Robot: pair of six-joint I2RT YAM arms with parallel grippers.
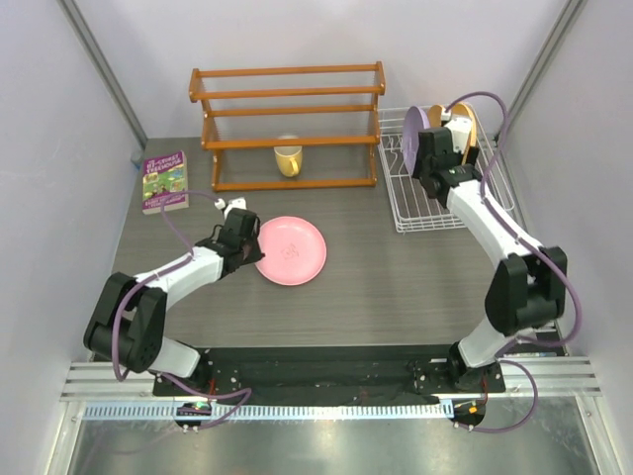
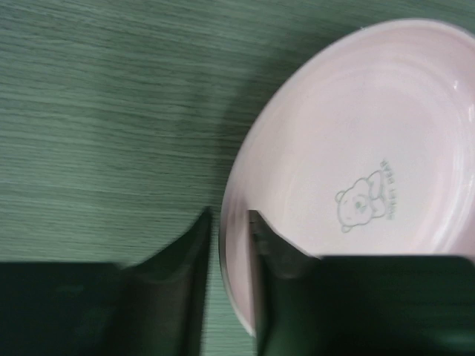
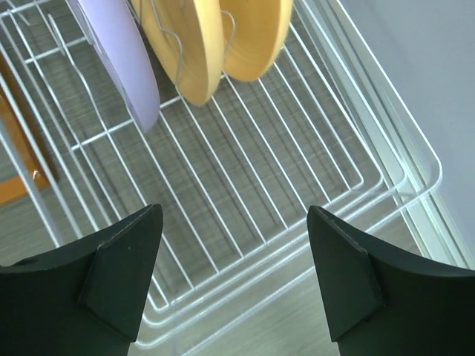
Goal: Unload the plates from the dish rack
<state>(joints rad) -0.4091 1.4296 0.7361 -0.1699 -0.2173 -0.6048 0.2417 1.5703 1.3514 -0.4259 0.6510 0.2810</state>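
Right tool [image 3: 234,215], spread wide, could knock the lavender plate [image 3: 122,67] just ahead sideways in the dish rack [image 3: 356,182], missing its rim

I see a smooth, faintly glossy pink plastic plate [image 2: 386,148] on a matt grey wood-grain tabletop [image 2: 111,111]. The dish rack [image 3: 297,163] is glossy white coated wire. It holds a smooth lavender plate [image 3: 122,59] and two orange-yellow plates [image 3: 185,52]. The right gripper [image 3: 234,213] looks like matt black plastic.
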